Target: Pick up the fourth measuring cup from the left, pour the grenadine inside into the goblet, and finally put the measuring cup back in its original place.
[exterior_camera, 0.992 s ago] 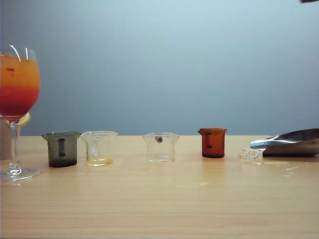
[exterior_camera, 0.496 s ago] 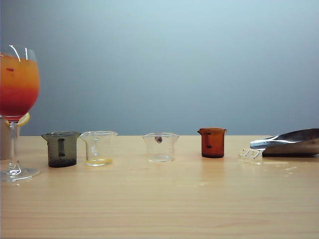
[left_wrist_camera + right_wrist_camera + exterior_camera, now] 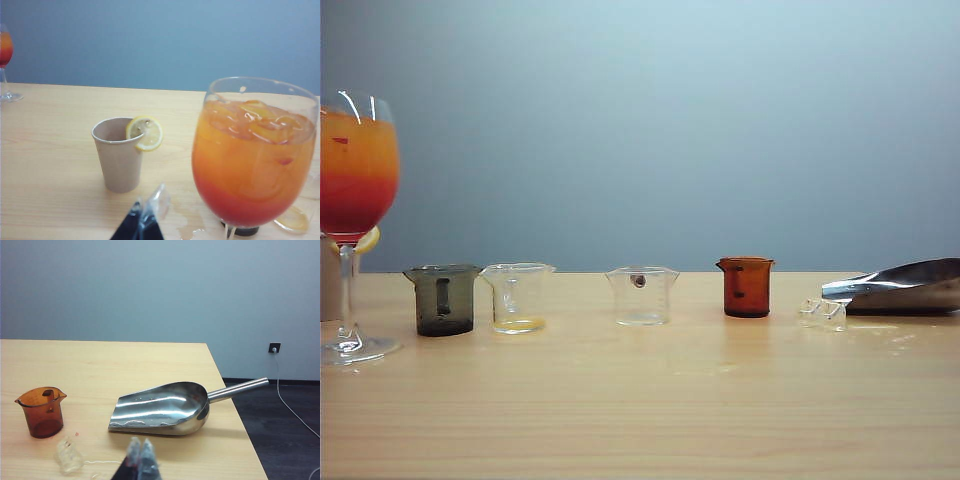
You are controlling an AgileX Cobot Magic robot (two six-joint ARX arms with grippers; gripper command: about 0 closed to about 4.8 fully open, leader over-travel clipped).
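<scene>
In the right wrist view the right tool [image 3: 140,452] sits nearest, its tips pressed together with nothing between them, above the near edge of the desk [image 3: 125,360]. Just beside it lies a small clear ice piece [image 3: 69,456]. Farther out, the fourth measuring cup [image 3: 42,411] stands upright and looks drained, only its amber-red wall showing. Near it a steel scoop [image 3: 165,409] lies on its side, handle pointing toward the desk's edge.

In the left wrist view the left tool [image 3: 145,217] is low in the foreground, its tips narrow and holding nothing. Beyond it stand the goblet [image 3: 254,160], full of orange drink over a layer of grenadine [image 3: 240,202], and a paper cup [image 3: 119,155] with a lemon slice [image 3: 145,133] on its rim.

The exterior view shows neither tool. The smoky grey cup [image 3: 443,298] and two clear cups [image 3: 518,296] [image 3: 642,294] stand in a row.
</scene>
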